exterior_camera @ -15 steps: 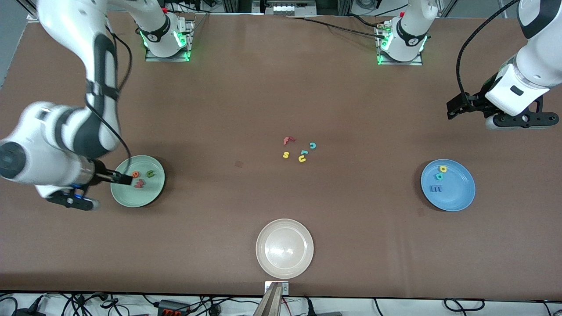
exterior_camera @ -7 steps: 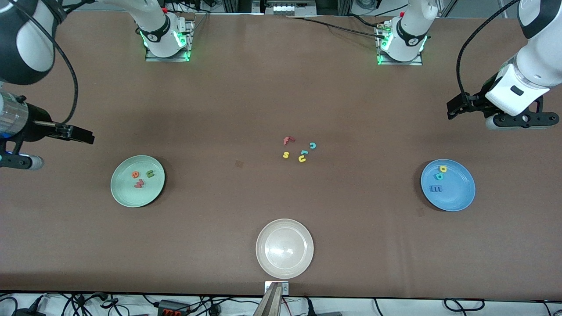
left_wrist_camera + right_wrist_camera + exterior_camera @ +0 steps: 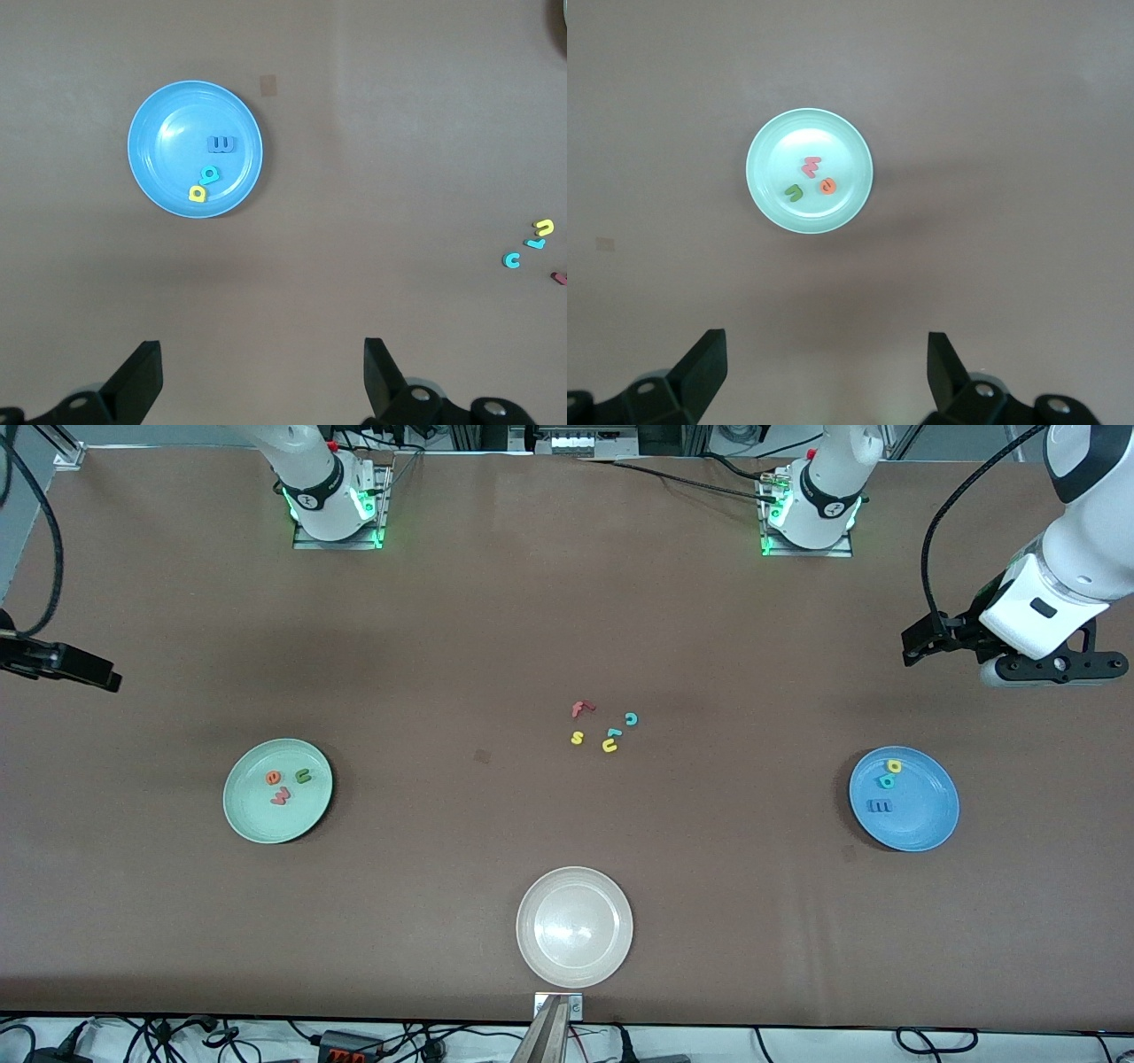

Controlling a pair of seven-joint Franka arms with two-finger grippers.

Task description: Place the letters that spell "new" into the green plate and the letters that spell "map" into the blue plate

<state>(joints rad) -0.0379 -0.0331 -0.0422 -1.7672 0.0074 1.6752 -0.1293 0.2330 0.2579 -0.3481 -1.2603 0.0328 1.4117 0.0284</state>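
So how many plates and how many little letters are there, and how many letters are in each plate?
Plates: 3, the green plate, the blue plate and a beige plate
Letters in the green plate: 3
Letters in the blue plate: 3
Letters loose on the table: 5
Letters in the beige plate: 0
Total: 3 plates and 11 letters

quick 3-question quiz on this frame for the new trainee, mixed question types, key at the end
1. True or false: the green plate holds the orange "e", the dark green "n" and the salmon-red "w".
2. Which plate holds no letters? A) blue plate B) whitish beige plate C) green plate
3. Fill in: both the left gripper and the right gripper have their jaws ____.

Key: 1 true. 2 B; the blue plate holds the blue "m", teal "a" and yellow "p". 3 open.
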